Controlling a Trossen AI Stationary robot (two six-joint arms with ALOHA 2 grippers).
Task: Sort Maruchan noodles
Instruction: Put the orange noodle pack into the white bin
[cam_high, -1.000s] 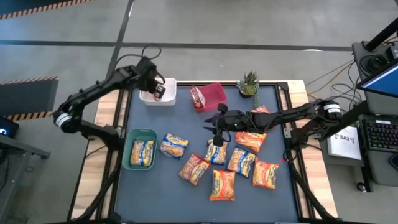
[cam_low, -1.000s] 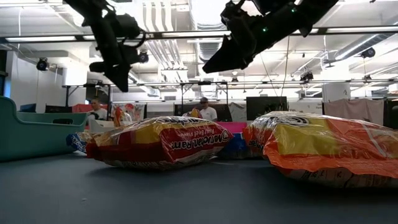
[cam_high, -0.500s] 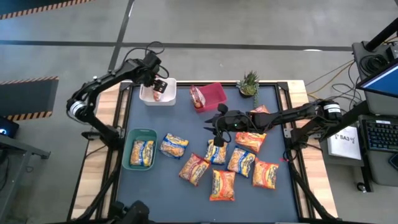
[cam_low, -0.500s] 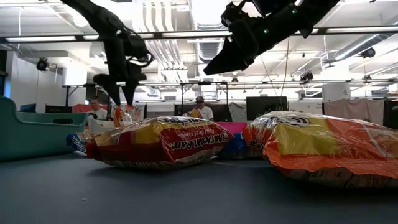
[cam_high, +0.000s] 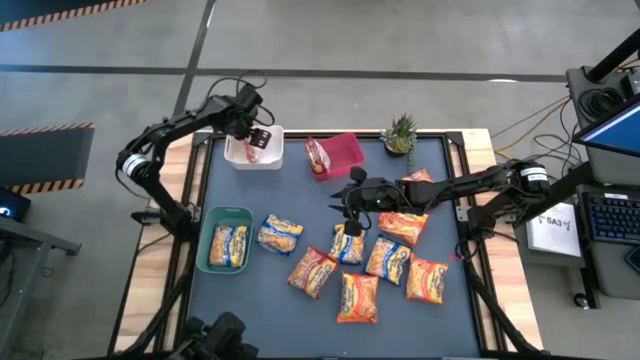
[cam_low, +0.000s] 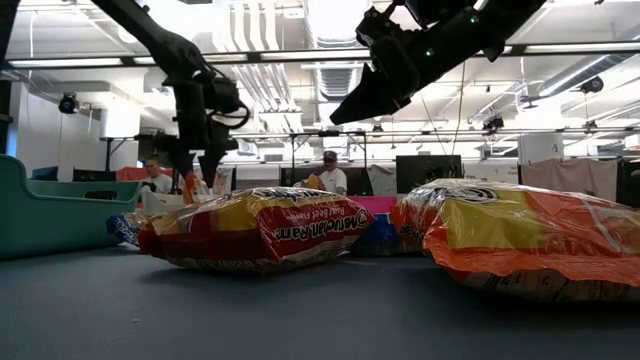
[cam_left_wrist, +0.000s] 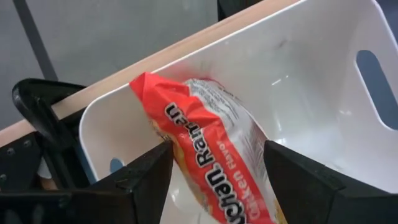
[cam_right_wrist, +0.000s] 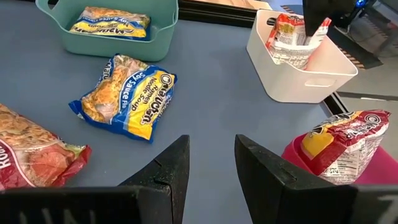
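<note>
An orange noodle packet (cam_left_wrist: 214, 155) stands tilted in the white bin (cam_left_wrist: 323, 74) at the table's far left, its lower end inside the bin. My left gripper (cam_high: 254, 134) is open above it, one finger on either side of the packet. My right gripper (cam_right_wrist: 211, 152) hovers open, by a narrow gap, over the table's middle (cam_high: 346, 207), with nothing between its fingers. Several more packets (cam_high: 362, 262) lie flat on the dark mat below and near it. A yellow-blue packet (cam_right_wrist: 127, 96) lies nearer the left. My left gripper's fingers (cam_left_wrist: 146, 180) stand close beside the orange packet's upper part, coming from above. One finger's edge is right against the wrapper, and I cannot tell whether it touches. The packet rests in the bin.
A green bin (cam_high: 212, 262) at the near left holds a yellow-blue packet. A red bin (cam_high: 350, 148) at the far middle holds a red packet (cam_right_wrist: 342, 143). A small potted plant (cam_high: 400, 133) stands at the far right. People sit in the room behind.
My left gripper has come down over the white bin and opened, letting go of the orange packet, which now stands in the bin. The left arm's elbow has swung toward the table's far side.
</note>
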